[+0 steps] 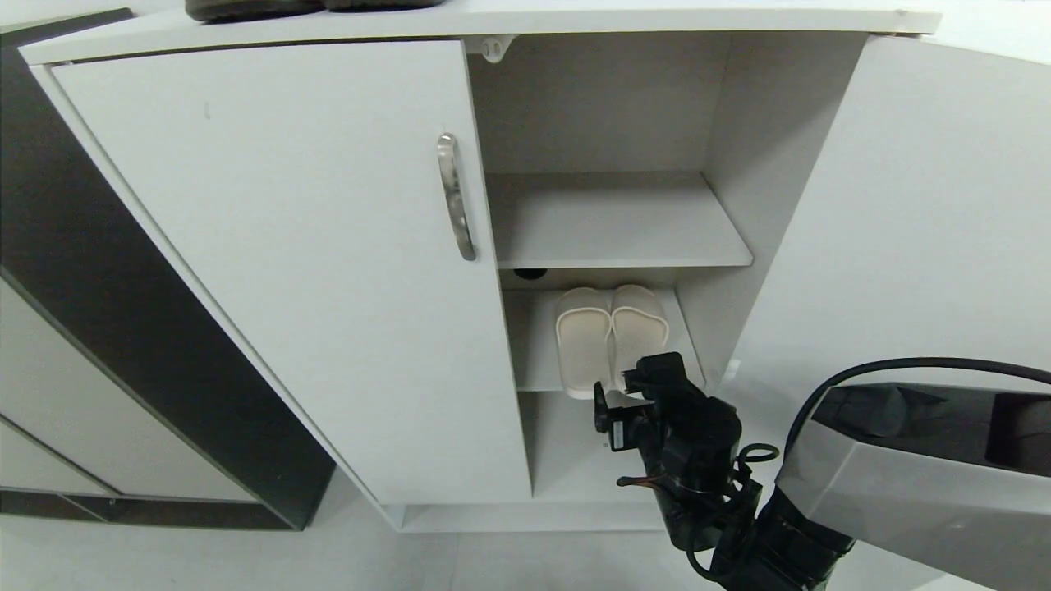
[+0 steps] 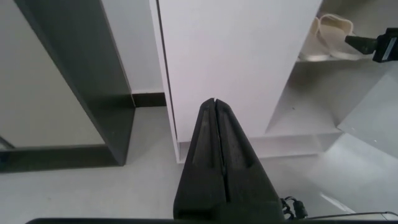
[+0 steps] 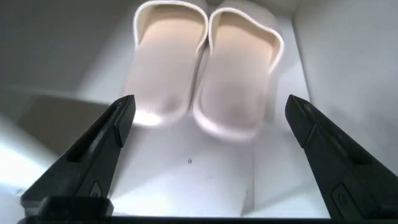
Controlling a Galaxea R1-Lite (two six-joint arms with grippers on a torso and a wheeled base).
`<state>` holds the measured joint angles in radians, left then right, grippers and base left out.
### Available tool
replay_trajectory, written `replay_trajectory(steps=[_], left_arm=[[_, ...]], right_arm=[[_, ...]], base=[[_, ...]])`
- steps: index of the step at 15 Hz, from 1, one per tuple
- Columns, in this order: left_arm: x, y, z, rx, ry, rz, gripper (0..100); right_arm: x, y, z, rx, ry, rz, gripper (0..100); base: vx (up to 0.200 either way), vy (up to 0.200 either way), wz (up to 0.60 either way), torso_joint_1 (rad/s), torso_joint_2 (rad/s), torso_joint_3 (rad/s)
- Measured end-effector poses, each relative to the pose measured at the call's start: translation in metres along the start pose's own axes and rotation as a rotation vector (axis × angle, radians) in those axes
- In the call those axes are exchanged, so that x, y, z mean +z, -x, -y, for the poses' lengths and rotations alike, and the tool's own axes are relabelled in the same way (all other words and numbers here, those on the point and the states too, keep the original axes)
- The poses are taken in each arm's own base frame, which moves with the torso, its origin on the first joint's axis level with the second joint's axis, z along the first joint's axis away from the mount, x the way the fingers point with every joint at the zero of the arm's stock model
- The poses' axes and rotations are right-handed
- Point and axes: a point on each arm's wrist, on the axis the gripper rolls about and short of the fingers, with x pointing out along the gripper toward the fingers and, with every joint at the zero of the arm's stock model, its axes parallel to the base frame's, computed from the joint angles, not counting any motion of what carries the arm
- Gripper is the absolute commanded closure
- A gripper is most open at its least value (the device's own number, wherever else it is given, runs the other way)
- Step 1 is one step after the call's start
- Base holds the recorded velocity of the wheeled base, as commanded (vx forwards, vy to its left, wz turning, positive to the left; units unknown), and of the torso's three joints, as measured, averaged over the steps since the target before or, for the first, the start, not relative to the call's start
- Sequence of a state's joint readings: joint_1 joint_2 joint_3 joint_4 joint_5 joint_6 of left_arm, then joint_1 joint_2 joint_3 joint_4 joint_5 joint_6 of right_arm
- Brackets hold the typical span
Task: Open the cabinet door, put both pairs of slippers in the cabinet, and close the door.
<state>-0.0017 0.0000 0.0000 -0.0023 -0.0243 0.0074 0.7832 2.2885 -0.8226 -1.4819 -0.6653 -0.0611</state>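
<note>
Finds right gripper (image 1: 624, 387), fingers apart, just before the cream slippers (image 1: 612, 332) lying paired at the second shelf's (image 1: 534, 353) front edge, and left gripper (image 2: 214, 102), fingers pressed together.

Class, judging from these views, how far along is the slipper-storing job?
Done: the right door stands open and the cream slippers lie side by side on the lower shelf. In hand: the right gripper, open and empty, hangs just before them. Left: the dark items on the cabinet top, probably the second pair, must go in, then the door shut.
</note>
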Motion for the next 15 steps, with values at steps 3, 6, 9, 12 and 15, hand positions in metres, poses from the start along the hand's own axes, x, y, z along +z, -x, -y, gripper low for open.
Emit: replay_trajectory(steps=[3, 6, 9, 12, 15], left_arm=[[0.0, 0.0, 0.0, -0.001, 0.0, 0.0, 100], [0.0, 0.0, 0.0, -0.001, -0.001, 0.0, 100], [0.0, 0.0, 0.0, -0.001, -0.001, 0.0, 100], [0.0, 0.0, 0.0, -0.002, -0.002, 0.0, 100], [0.0, 0.0, 0.0, -0.002, -0.002, 0.0, 100]], right_arm=[[-0.0009, 0.0005, 0.0002, 0.0, 0.003, -0.003, 0], [-0.0016, 0.0008, 0.0003, 0.002, 0.004, -0.005, 0], [-0.0019, 0.0004, 0.0005, 0.0, 0.004, -0.006, 0], [-0.0031, 0.0004, 0.0003, 0.001, 0.005, -0.007, 0], [-0.0039, 0.0003, 0.0001, 0.001, 0.007, -0.008, 0]], base=[[-0.2, 0.0, 0.0, 0.004, 0.01, 0.001], [-0.067, 0.0, 0.0, -0.001, 0.0, -0.002], [0.0, 0.0, 0.0, 0.0, 0.0, 0.0], [0.0, 0.0, 0.0, 0.0, 0.0, 0.0], [0.0, 0.0, 0.0, 0.0, 0.0, 0.0]])
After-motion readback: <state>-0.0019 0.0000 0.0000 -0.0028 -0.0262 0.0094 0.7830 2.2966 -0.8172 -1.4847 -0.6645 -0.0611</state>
